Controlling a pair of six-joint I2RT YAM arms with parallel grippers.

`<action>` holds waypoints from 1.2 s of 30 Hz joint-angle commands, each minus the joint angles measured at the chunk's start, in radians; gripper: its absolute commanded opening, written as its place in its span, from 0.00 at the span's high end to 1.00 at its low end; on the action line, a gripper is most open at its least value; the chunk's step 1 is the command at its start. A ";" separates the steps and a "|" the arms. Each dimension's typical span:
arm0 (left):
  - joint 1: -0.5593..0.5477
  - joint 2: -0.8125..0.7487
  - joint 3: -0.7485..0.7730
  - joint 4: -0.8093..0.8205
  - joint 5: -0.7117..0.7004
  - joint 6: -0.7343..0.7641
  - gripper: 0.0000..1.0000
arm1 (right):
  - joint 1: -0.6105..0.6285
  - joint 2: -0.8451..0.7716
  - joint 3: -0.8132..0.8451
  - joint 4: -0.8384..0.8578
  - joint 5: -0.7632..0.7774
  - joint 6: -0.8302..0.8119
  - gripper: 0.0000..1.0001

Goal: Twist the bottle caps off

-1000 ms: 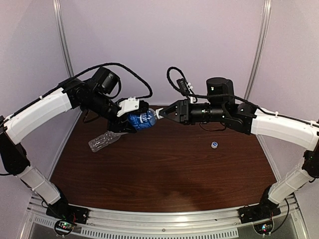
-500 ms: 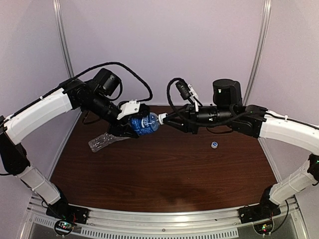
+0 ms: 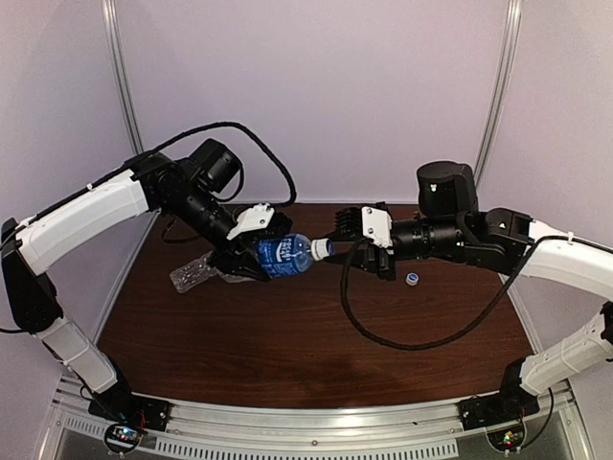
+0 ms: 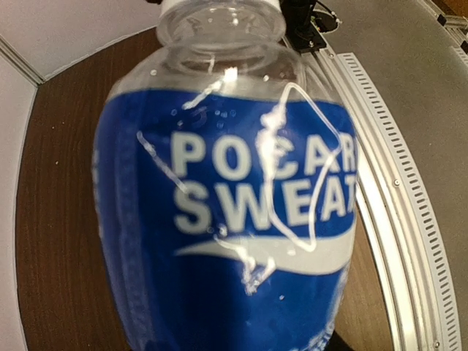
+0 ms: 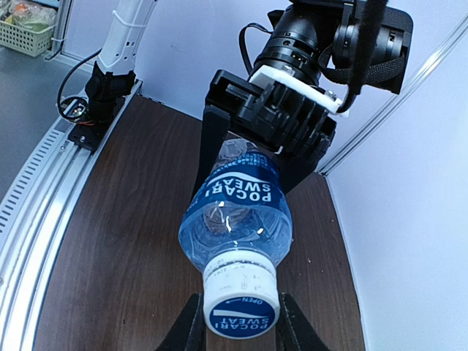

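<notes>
The blue-labelled bottle (image 3: 283, 256) hangs level above the table, with my left gripper (image 3: 251, 251) shut round its body. In the left wrist view the label of this bottle (image 4: 227, 219) fills the frame and hides the fingers. Its white cap (image 3: 321, 247) points right into my right gripper (image 3: 328, 247). The right wrist view has that cap (image 5: 241, 300) clamped between the two black fingers (image 5: 191, 327), the bottle (image 5: 238, 208) beyond it. The unlabelled bottle (image 3: 196, 273) lies on the table at the left. A loose cap (image 3: 412, 279) rests on the table at the right.
The dark wooden table (image 3: 306, 355) is bounded by purple walls at the back and sides and a metal rail (image 3: 316, 422) at the near edge. A black cable (image 3: 383, 337) sags from my right wrist over the middle of the table.
My right wrist has turned about the cap, swinging its camera mount from above to the near side. Both grippers and the bottle have shifted slightly right and down. The cable now hangs lower.
</notes>
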 commanded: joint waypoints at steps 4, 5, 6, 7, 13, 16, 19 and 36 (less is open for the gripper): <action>0.030 -0.002 0.028 -0.094 -0.013 0.032 0.53 | -0.004 -0.082 -0.063 -0.053 0.078 -0.116 1.00; 0.029 -0.002 0.030 -0.094 -0.011 0.032 0.53 | -0.004 -0.083 -0.068 -0.038 0.073 -0.102 1.00; 0.030 -0.002 0.032 -0.093 -0.007 0.032 0.53 | -0.003 -0.084 -0.073 -0.026 0.065 -0.094 1.00; 0.029 -0.003 0.033 -0.094 -0.004 0.032 0.53 | -0.003 -0.085 -0.080 -0.013 0.060 -0.084 0.98; 0.030 0.001 0.032 -0.094 0.000 0.031 0.53 | -0.003 -0.080 -0.081 0.063 0.085 0.030 0.18; 0.029 -0.003 0.035 -0.088 -0.013 0.026 0.53 | -0.005 -0.085 -0.077 0.117 0.153 0.182 0.00; 0.029 -0.013 0.035 -0.049 -0.055 -0.004 0.54 | -0.025 -0.080 -0.070 0.165 0.172 0.391 0.00; 0.029 -0.035 0.036 0.174 -0.322 -0.164 0.57 | -0.160 0.150 -0.011 0.350 -0.113 1.321 0.21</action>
